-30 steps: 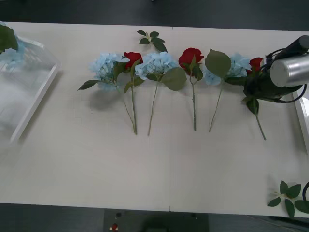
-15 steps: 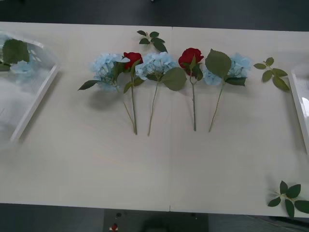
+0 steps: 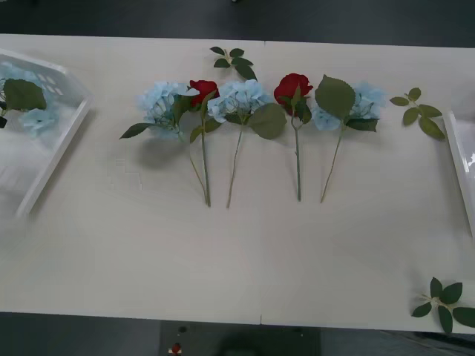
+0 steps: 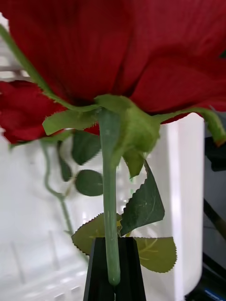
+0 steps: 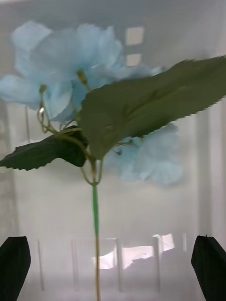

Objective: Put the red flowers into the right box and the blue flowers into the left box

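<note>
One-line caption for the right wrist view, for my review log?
Right gripper fingers shut on a red rose stem, held above the right box.

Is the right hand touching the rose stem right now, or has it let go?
Touching. In the right wrist view the right hand is shut on the red rose, its black fingers pressed against the green stem below the bloom.

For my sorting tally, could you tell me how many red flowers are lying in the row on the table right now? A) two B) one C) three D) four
A: the front view shows two red flowers in the row on the table, lying among three blue flowers.
</note>
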